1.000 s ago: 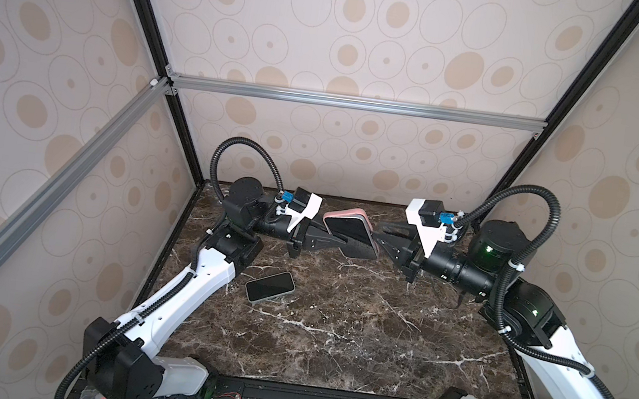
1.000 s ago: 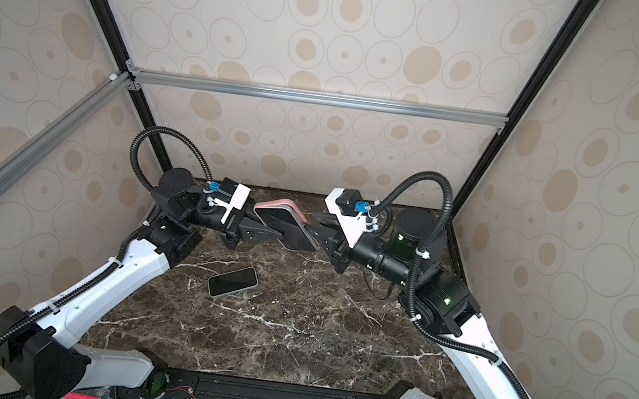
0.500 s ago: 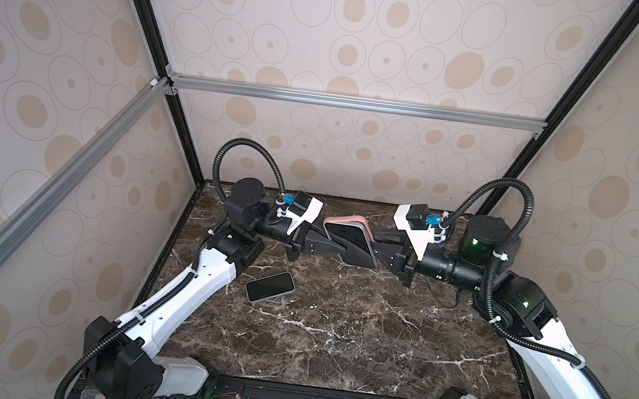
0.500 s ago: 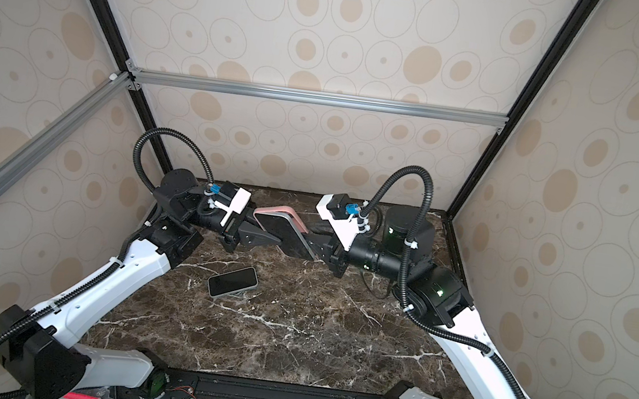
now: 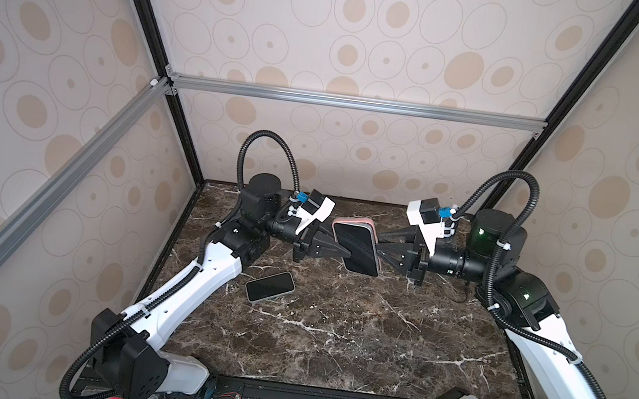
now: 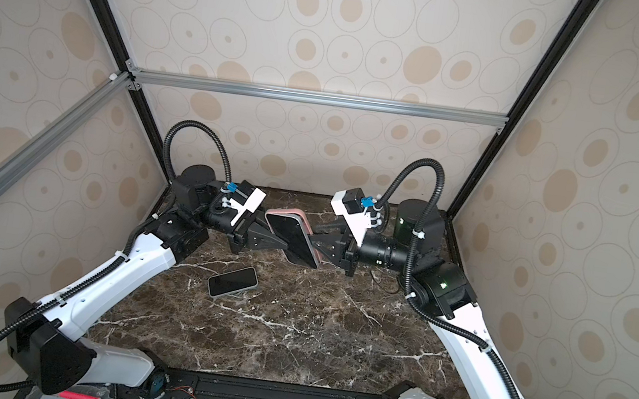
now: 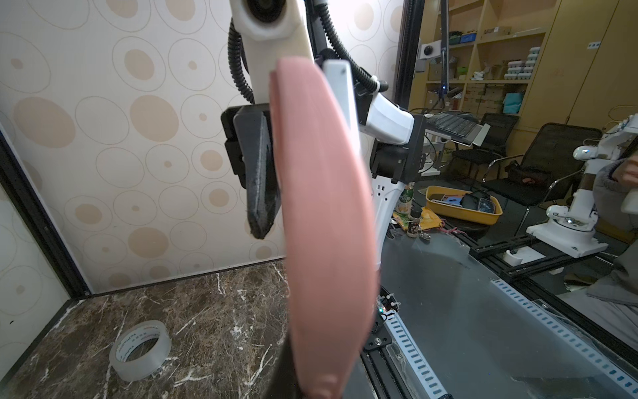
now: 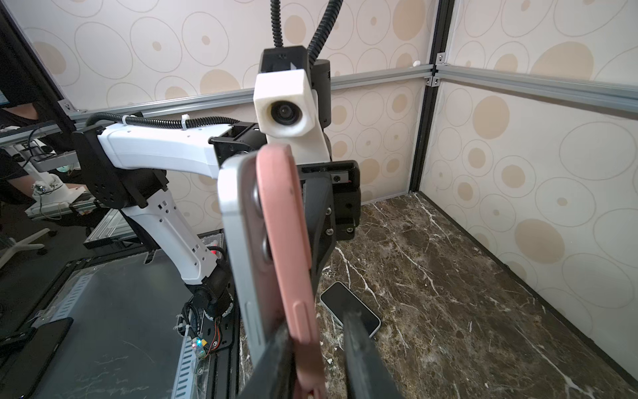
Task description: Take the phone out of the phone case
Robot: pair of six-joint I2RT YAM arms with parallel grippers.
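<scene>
Phone [image 5: 359, 248] in its pink case [image 5: 352, 220] hangs over the far middle of the table [image 5: 333, 336], likely so both arms can peel them apart. The left claw [image 5: 334, 248] is pinched tight on the case's edge. The right claw [image 5: 380, 250] straddles the opposite edge; I cannot tell whether it grips.

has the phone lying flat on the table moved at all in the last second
No. The loose phone lies in the same place near the table's left edge, at the same slant against the white veins.
</scene>
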